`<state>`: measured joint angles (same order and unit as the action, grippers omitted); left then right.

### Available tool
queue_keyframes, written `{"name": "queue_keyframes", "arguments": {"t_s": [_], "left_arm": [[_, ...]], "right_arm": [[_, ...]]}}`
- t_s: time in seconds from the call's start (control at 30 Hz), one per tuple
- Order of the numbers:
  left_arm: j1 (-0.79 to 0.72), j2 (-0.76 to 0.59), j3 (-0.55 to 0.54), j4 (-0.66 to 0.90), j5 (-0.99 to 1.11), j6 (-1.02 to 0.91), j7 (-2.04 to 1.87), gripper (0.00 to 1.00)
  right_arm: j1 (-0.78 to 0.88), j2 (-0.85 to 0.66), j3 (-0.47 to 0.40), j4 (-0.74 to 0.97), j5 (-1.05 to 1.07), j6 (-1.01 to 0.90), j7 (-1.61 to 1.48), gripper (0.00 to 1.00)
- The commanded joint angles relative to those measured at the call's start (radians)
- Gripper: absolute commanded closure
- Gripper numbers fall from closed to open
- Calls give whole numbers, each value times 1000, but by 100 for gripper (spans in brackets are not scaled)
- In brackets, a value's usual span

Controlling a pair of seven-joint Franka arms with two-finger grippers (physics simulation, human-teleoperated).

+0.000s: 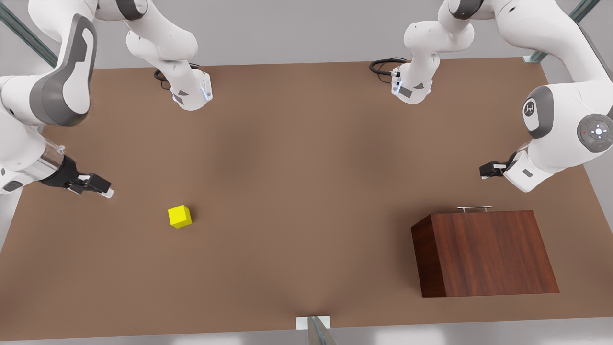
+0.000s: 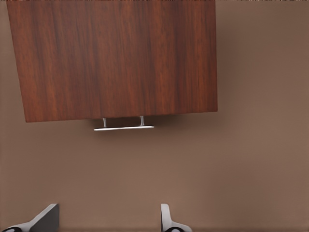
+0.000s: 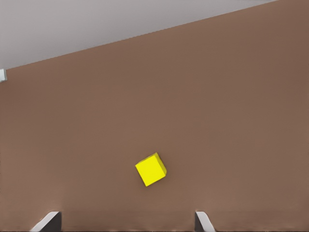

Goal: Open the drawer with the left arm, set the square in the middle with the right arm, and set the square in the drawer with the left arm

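While the drawer (image 1: 483, 213) sits closed in its cabinet (image 1: 488, 251), the square (image 1: 180, 216) rests on the surface (image 1: 297, 182); left gripper (image 1: 484, 170) and right gripper (image 1: 103, 188) hover, jaws wide.

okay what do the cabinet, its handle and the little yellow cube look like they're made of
Cabinet: looks like dark reddish-brown wood or veneer, streaky grain running across it, low sheen.
Handle: seemingly polished metal, a slim silver bar on two thin posts.
Cube: uniform bright yellow, matte, no grain; possibly plastic or painted wood, the look leaves it open.
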<state>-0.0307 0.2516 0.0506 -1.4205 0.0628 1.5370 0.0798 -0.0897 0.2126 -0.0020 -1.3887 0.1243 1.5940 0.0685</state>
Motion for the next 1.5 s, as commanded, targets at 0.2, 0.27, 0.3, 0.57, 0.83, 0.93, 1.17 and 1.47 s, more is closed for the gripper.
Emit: {"name": "queue_keyframes", "arguments": {"t_s": [0.2, 0.27, 0.3, 0.57, 0.83, 0.93, 1.17, 1.47], "left_arm": [[0, -189, 2, -374, -15, 331, -581, 0], [0, -235, 6, -483, -15, 451, -735, 0], [0, -261, 14, -561, -15, 547, -785, 0], [5, -239, 23, -779, -69, 953, -1169, 0], [5, -195, 64, -810, -166, 1011, -1186, 0], [14, -164, 66, -808, -198, 1048, -1206, 0], [29, -114, 80, -808, -198, 1074, -1226, 0], [38, -58, 83, -808, -244, 1118, -1226, 0]], "right_arm": [[13, -18, 11, -118, -52, 150, -92, 0], [51, -55, 11, -245, -58, 283, -102, 0], [87, -38, 13, -270, -84, 304, -105, 0], [100, 4, 19, -570, -106, 626, -161, 0], [93, 105, 19, -659, -95, 805, -202, 0], [94, 148, 19, -684, -97, 871, -222, 0], [99, 171, 19, -714, -104, 914, -226, 0], [97, 212, 19, -719, -107, 939, -302, 0]]}}
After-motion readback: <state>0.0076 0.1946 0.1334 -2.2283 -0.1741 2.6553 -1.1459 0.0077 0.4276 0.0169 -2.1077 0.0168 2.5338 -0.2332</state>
